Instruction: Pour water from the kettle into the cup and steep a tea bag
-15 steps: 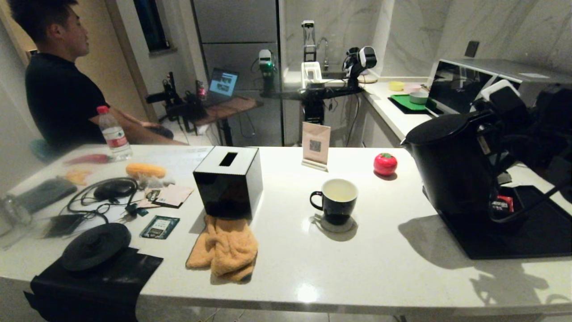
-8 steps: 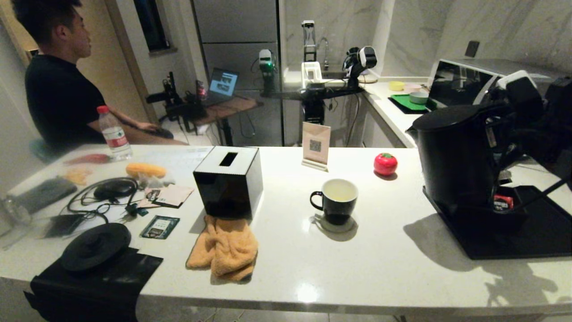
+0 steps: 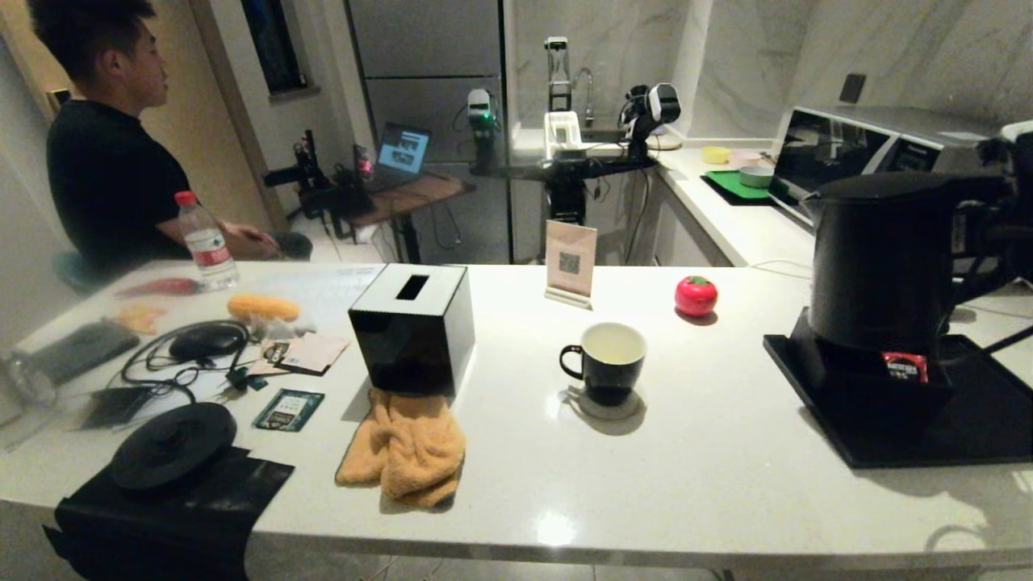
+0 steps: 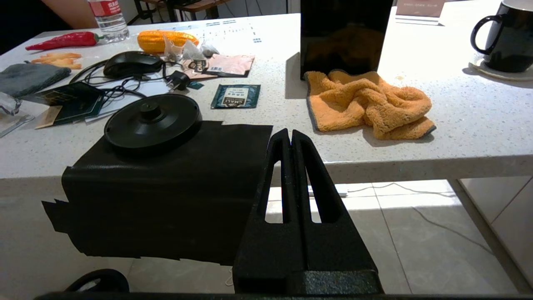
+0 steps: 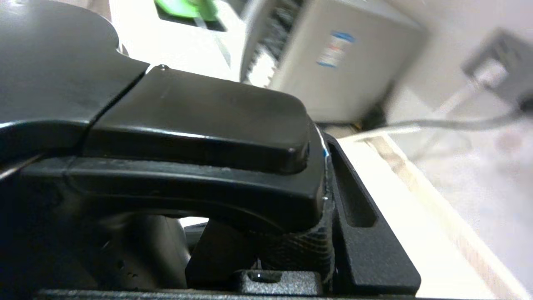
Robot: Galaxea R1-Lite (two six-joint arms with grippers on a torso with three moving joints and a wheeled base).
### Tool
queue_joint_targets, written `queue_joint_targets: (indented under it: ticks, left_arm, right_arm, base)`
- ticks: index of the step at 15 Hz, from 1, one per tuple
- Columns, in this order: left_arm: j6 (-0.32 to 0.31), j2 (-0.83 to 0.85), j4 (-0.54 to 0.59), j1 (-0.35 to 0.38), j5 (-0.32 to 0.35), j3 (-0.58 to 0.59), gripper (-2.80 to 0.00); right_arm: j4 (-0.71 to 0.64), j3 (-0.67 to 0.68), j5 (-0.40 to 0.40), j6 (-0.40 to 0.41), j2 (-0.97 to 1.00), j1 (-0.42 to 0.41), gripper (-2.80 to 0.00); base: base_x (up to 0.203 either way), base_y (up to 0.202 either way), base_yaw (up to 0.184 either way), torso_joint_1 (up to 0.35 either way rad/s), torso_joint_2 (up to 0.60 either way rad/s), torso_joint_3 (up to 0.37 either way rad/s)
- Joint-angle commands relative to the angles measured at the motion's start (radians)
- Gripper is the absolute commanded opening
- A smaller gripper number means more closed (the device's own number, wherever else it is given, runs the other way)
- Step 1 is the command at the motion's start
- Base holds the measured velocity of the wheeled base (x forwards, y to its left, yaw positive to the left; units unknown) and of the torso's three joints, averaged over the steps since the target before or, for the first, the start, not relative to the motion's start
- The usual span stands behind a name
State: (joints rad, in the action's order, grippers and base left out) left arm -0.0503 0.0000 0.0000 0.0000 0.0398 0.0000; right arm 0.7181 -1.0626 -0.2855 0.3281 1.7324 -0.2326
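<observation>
The black kettle (image 3: 884, 258) hangs upright at the right, above the black compartmented box (image 3: 867, 395). My right gripper (image 5: 287, 233) is shut on its handle (image 5: 187, 141). The black cup (image 3: 605, 363) stands on a coaster mid-table, left of the kettle, with pale yellowish water (image 3: 612, 347) in its white inside. A small crumpled pale tea bag (image 4: 192, 49) seems to lie among the sachets at the far left. My left gripper (image 4: 291, 135) is shut and empty, parked higher than the table's front edge by the black mat.
A black tissue box (image 3: 411, 327) and an orange cloth (image 3: 403, 448) sit left of the cup. A red tomato-shaped thing (image 3: 696, 295) and a card stand (image 3: 570, 262) lie behind. The kettle base (image 3: 173, 444) rests front left. A person (image 3: 105, 161) sits far left.
The kettle has swung right, away from the cup, and come from a tilt to upright. My right arm went with it. The cup and left gripper have not moved.
</observation>
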Motion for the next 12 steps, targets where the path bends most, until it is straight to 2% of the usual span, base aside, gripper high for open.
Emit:
queue_joint_targets:
  ticks: [1, 3, 8, 12]
  left_arm:
    - [0.0, 0.0, 0.0, 0.0, 0.0, 0.0, -2.8]
    - [0.0, 0.0, 0.0, 0.001, 0.0, 0.0, -2.8]
    - [0.0, 0.0, 0.0, 0.0, 0.0, 0.0, -2.8]
    - [0.0, 0.0, 0.0, 0.0, 0.0, 0.0, -2.8]
  right_arm:
    - [0.007, 0.005, -0.009, -0.04, -0.013, -0.059, -2.8]
    - [0.015, 0.007, -0.034, -0.062, -0.016, -0.096, -2.8]
    - [0.026, 0.001, -0.035, -0.127, 0.008, -0.23, -2.8]
    - [0.093, 0.002, -0.03, -0.19, 0.052, -0.337, -2.8]
  base:
    - [0.0, 0.0, 0.0, 0.0, 0.0, 0.0]
    - [0.0, 0.0, 0.0, 0.0, 0.0, 0.0]
    - [0.0, 0.0, 0.0, 0.0, 0.0, 0.0]
    - [0.0, 0.0, 0.0, 0.0, 0.0, 0.0]
